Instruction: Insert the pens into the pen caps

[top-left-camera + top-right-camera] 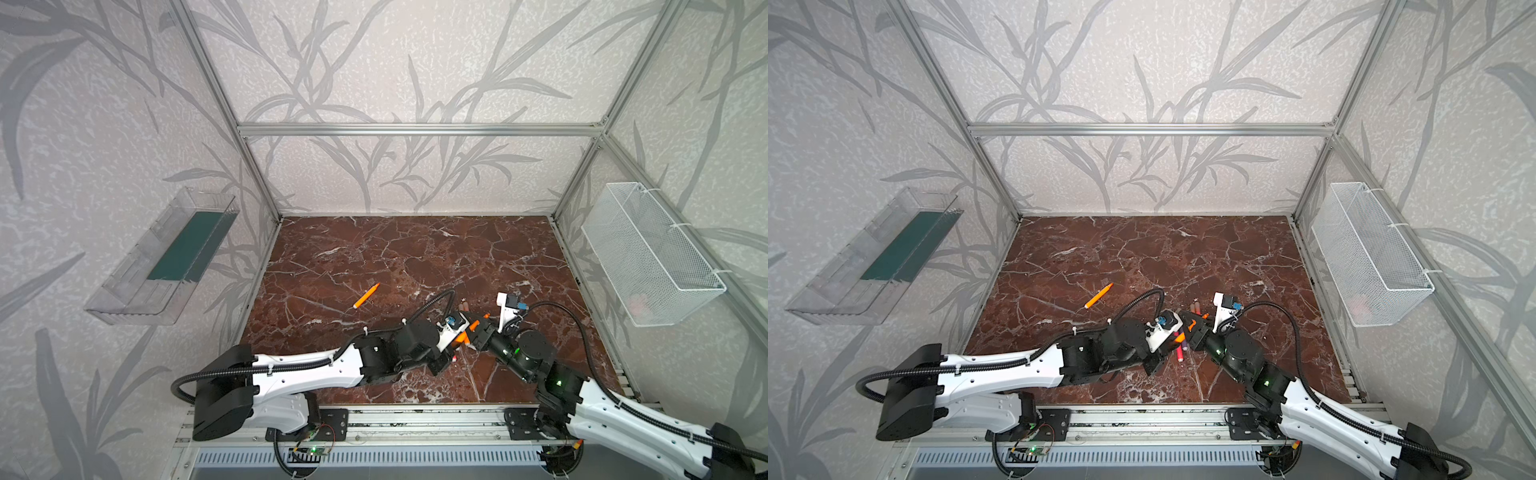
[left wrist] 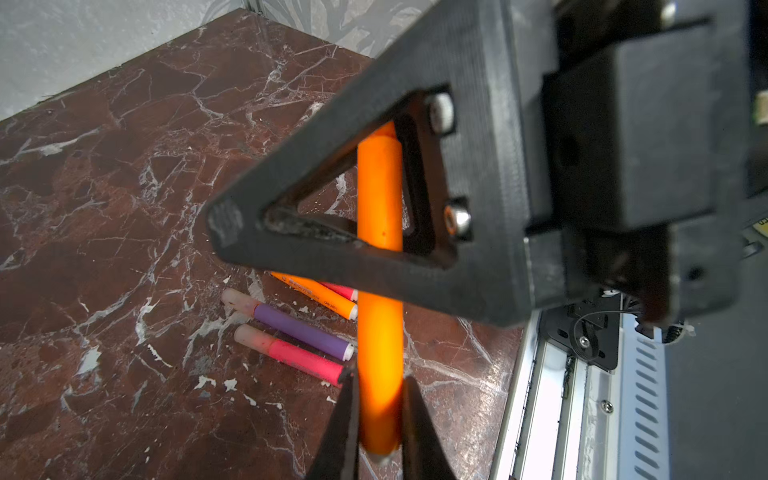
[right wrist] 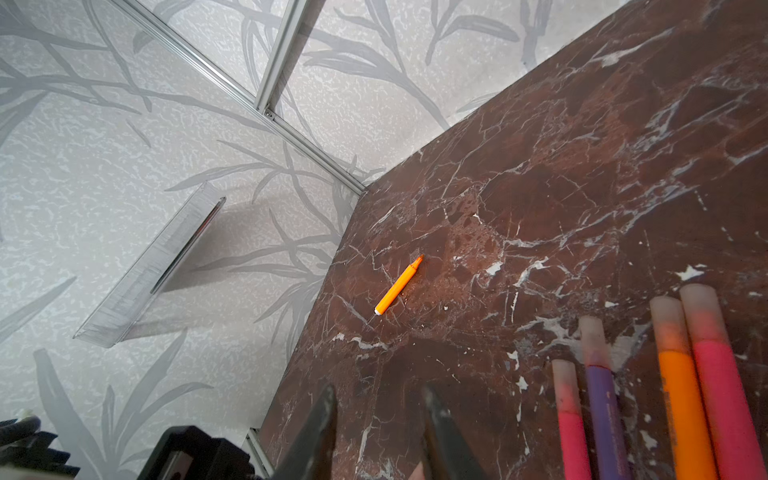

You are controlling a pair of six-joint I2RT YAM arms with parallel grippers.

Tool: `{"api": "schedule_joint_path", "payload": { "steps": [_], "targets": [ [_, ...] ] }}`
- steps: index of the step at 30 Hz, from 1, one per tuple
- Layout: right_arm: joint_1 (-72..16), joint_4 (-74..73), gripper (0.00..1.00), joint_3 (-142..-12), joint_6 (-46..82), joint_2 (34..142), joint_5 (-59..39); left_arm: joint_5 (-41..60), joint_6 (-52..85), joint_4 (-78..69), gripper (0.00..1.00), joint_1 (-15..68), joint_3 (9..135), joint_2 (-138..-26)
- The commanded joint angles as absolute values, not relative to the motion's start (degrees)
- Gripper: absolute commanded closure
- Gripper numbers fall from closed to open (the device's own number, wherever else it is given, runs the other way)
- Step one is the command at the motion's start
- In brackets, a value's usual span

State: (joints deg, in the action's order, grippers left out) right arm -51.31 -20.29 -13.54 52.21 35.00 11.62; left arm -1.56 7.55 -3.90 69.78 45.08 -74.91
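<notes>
My left gripper [image 2: 379, 376] is shut on an orange pen [image 2: 380, 208] near its white butt end, holding it above the marble table [image 1: 415, 257]. The pen runs on behind a black triangular finger [image 2: 291, 257] of my right gripper [image 3: 379, 390], so its tip end is hidden. The right jaws stand apart over bare marble, with only a pinkish sliver at the frame's edge between them. Both grippers meet near the table's front middle. On the table lie a purple pen [image 2: 303, 330], two pink pens [image 3: 571, 424] and an orange pen [image 3: 685, 407], each wearing a pen cap [image 3: 669, 316]. Another orange pen [image 1: 366, 295] lies alone and uncapped.
A clear plastic bin [image 1: 162, 257] hangs on the left wall and a white mesh basket [image 1: 652, 253] on the right wall. A metal rail [image 1: 415, 419] carrying both arm bases runs along the table's front edge.
</notes>
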Motion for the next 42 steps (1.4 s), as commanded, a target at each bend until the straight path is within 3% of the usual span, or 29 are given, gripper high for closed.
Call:
{"api": "schedule_joint_path", "payload": {
  "steps": [1,5,13,15,23,27,39,42],
  "targets": [
    [-51.2,-18.8,0.65,-14.8,51.4,32.6,12.9,-2.6,6.0,-3.8,1.00,70.1,46.8,-75.3],
    [-51.2,-18.1,0.69,-13.8,51.8,30.7,13.7,-3.0,5.8,-3.4,1.00,70.2,47.0,-75.6],
    [-51.2,-20.0,0.96,-14.1,53.1,34.4,11.0,-3.2,5.5,-3.9,1.00,70.2,46.5,-74.8],
    [-51.2,-22.3,1.00,-14.2,54.0,36.4,9.5,-3.1,5.6,-4.6,0.94,70.2,45.9,-74.4],
    [-52.0,-31.5,1.00,-13.4,59.3,42.8,7.1,-2.6,5.5,-6.0,0.70,70.2,44.8,-73.3],
    [-53.1,-34.9,1.00,-12.5,61.3,44.7,7.8,-3.5,5.3,-5.6,0.66,70.2,44.9,-73.5],
    [-57.4,-38.7,1.00,-11.2,62.8,44.7,11.5,-3.6,5.0,-5.7,0.61,70.2,45.4,-74.9],
    [-57.8,-38.4,1.00,-11.2,62.6,44.2,12.0,-3.8,5.0,-5.6,0.69,70.2,45.6,-75.4]
  ]
}}
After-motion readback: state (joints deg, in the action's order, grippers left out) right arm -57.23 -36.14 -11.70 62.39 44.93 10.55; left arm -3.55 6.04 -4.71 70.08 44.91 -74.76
